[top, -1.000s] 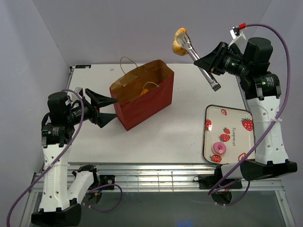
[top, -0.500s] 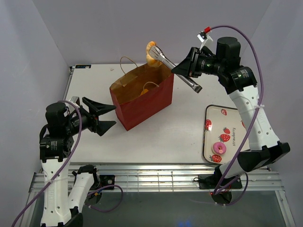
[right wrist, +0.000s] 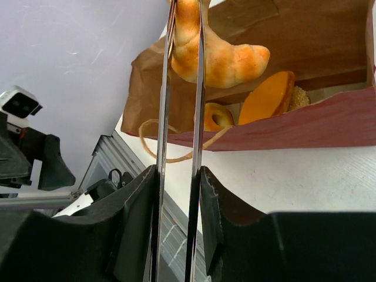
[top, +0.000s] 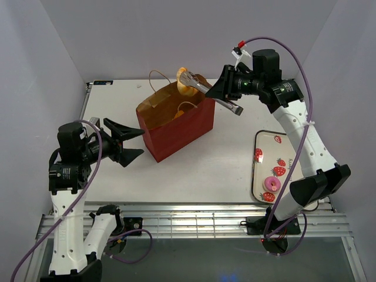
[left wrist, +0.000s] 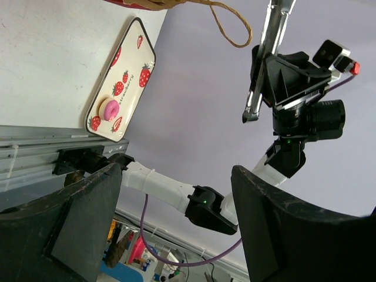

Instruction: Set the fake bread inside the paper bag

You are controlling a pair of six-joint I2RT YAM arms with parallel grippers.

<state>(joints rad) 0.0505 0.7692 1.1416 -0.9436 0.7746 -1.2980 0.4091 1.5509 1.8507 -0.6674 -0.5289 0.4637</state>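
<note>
The right end effector is pressed together on the tongs, whose tips pinch a croissant right over the far rim of the paper bag. Other pastries lie inside the bag. The doughnut sits on the tray.

To finish this drop well, bring the tips further over the middle of the opening, clear of the cord handle. Then loosen the squeeze gently so the blades spring apart.

The left end effector is spread and empty, close beside the bag's left end above the tabletop.
</note>
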